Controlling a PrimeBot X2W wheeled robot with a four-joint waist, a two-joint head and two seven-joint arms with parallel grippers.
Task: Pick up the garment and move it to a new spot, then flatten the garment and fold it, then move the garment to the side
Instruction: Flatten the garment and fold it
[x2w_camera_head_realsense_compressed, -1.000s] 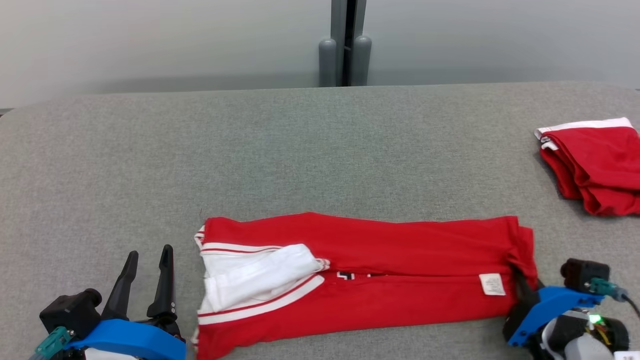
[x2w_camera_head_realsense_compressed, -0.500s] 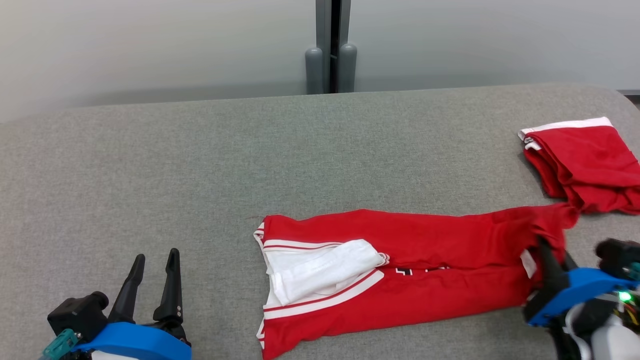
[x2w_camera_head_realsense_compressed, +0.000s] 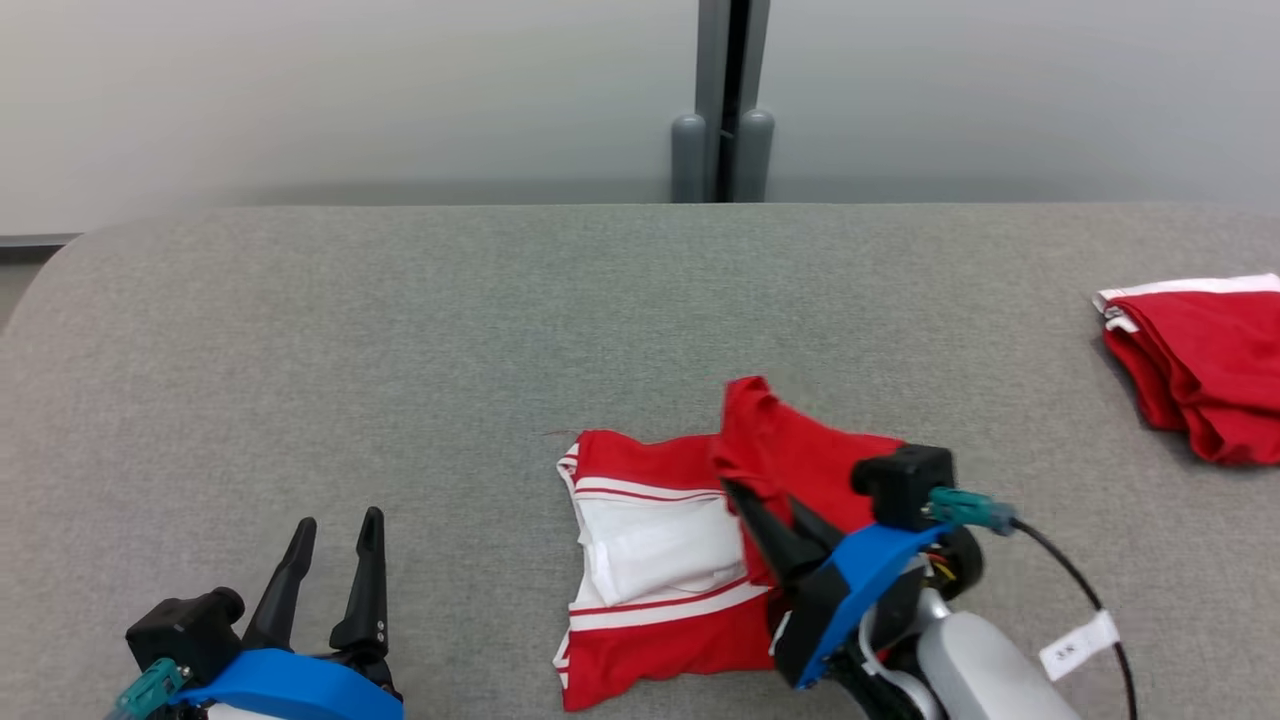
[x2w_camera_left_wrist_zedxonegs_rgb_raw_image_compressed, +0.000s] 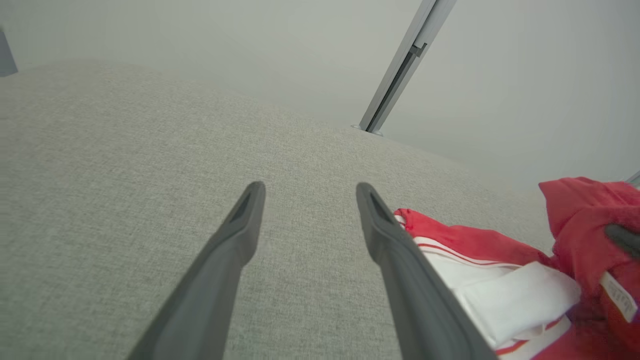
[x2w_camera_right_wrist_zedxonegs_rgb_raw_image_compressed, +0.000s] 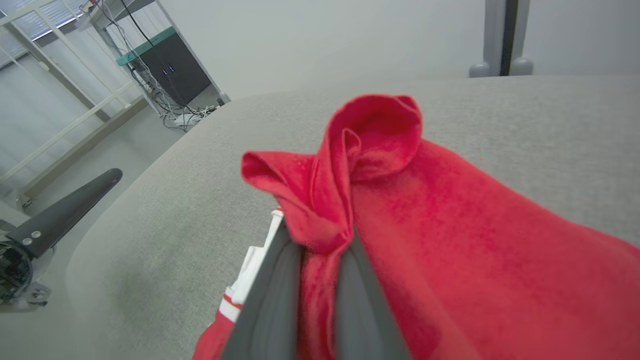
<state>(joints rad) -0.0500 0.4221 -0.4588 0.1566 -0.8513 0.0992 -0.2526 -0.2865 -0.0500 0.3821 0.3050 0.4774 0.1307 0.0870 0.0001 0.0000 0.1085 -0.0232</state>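
right tool (x2w_camera_head_realsense_compressed: 732, 488) clamped on raised end of garment (x2w_camera_head_realsense_compressed: 650, 545) — counter (x2w_camera_head_realsense_compressed: 400, 330) centre, left tool (x2w_camera_head_realsense_compressed: 338, 520) wide, empty, at 8 o'clock, spare red cloth (x2w_camera_head_realsense_compressed: 1200, 360) at 3 o'clock

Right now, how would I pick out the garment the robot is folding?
On the grey table, near its front edge, lies the garment, one end pinched in the right gripper. Unlike the red pile at the far right, it shows a broad white panel with stripes.

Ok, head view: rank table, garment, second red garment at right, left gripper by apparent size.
1. table
2. garment
3. second red garment and left gripper: alike; first is cropped, second is nearer the camera.
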